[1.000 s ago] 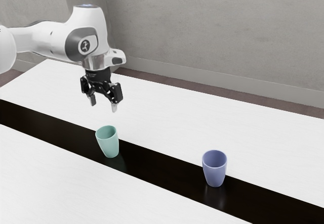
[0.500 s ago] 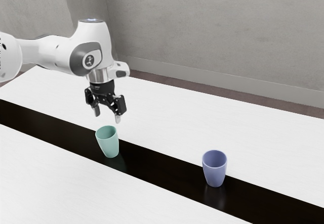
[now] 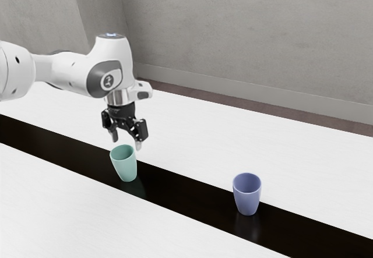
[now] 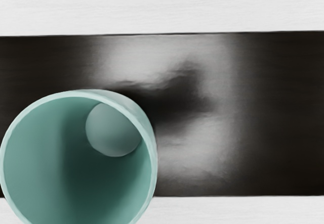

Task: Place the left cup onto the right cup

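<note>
- As the arm has dropped over the last second, the exterior view puts the end effector (image 3: 127,142) just above the green cup (image 3: 123,162), left of centre on the tabletop's (image 3: 233,135) black stripe (image 3: 186,202); a grasp looks close.
- Its fingers stand wide apart, holding nothing, pointing down; the arm enters from the exterior view's left.
- Lower right, the blue cup (image 3: 247,193) waits well apart.
- From the wrist view, the green cup (image 4: 76,183) shows its open mouth just under the hand.
</note>
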`<action>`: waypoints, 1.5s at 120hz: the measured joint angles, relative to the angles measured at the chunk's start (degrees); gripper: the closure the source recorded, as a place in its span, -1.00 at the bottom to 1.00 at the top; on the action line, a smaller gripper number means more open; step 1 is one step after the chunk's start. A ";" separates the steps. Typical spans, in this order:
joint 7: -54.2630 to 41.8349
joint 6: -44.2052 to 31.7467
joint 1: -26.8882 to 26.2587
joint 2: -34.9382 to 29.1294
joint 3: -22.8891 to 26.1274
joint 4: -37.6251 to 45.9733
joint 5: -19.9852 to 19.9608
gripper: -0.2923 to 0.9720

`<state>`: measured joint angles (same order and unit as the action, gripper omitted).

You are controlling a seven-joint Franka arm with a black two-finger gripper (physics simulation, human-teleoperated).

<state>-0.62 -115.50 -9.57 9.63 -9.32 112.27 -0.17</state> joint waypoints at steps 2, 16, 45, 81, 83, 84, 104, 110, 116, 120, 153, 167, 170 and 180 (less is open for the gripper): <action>0.01 -0.14 -0.01 0.13 0.00 0.07 -0.01 -0.49; 0.07 -1.01 -0.01 1.08 0.04 0.29 -0.06 -0.49; 0.13 -2.67 0.07 3.49 0.00 0.34 -0.96 -0.49; 0.13 -4.45 0.16 4.90 0.04 0.34 -1.97 -0.49; 0.13 -4.50 0.16 4.99 0.03 0.34 -2.00 -0.49; 0.13 -4.52 0.16 5.02 0.02 0.34 -2.01 -0.49; 0.14 -5.18 0.56 6.00 0.06 0.34 -2.31 -0.48; 0.13 -5.51 0.66 6.25 0.03 0.34 -2.38 -0.48; 0.13 -5.76 0.78 6.44 0.03 0.34 -2.53 -0.48; 0.12 -5.90 0.84 6.60 0.02 0.34 -2.64 -0.48; 0.05 -6.47 1.30 7.29 0.08 0.34 -2.96 -0.40; 0.04 -6.55 1.28 7.34 0.09 0.34 -2.98 -0.31; 0.04 -6.57 1.26 7.34 0.09 0.34 -2.98 -0.29; 0.05 -6.60 1.23 7.34 0.09 0.34 -2.99 -0.22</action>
<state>-0.57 -122.10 -8.35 16.97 -9.23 112.61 -3.16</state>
